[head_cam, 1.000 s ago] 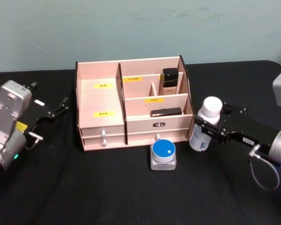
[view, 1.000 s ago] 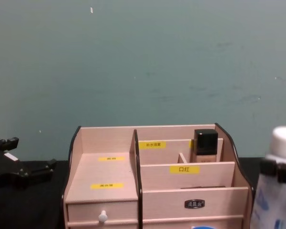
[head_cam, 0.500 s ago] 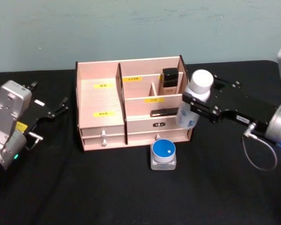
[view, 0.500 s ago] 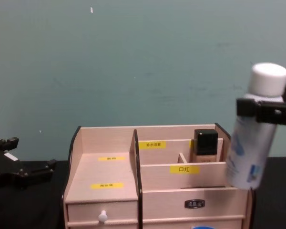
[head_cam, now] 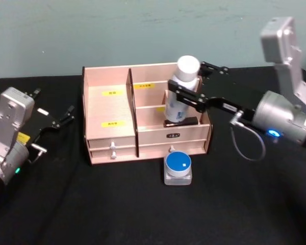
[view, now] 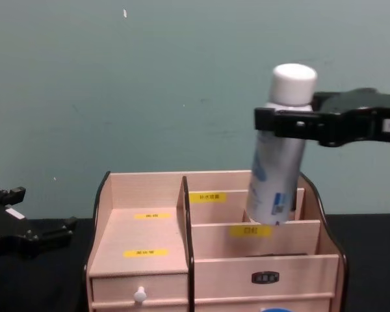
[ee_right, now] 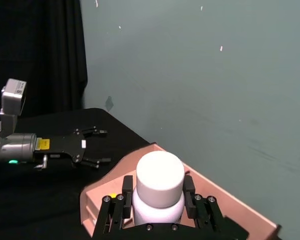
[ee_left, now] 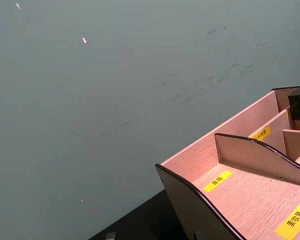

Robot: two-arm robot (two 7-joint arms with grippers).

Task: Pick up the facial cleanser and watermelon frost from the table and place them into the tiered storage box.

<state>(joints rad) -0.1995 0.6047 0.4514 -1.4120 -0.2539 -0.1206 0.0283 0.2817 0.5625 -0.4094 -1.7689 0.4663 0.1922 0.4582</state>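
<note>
Tabletop [head_cam: 92,204] left and right of the tiered storage box [head_cam: 153,135] is passable, its wide left bay [head_cam: 108,108] open from above; obstructions: white-capped bottle [head_cam: 176,108] clamped by the right gripper [head_cam: 186,90] over the right bays, blue-lidded jar [head_cam: 178,166] before the drawers.

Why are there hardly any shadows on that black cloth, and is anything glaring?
Head view: the black tablecloth swallows shadows; the light wooden stepped organiser is evenly lit; the round blue-lidded jar shows a pale spot, reflection or label; the left gripper idles at left. Chest view: the white-capped bottle in the right gripper above the organiser shows no hot spot.
</note>
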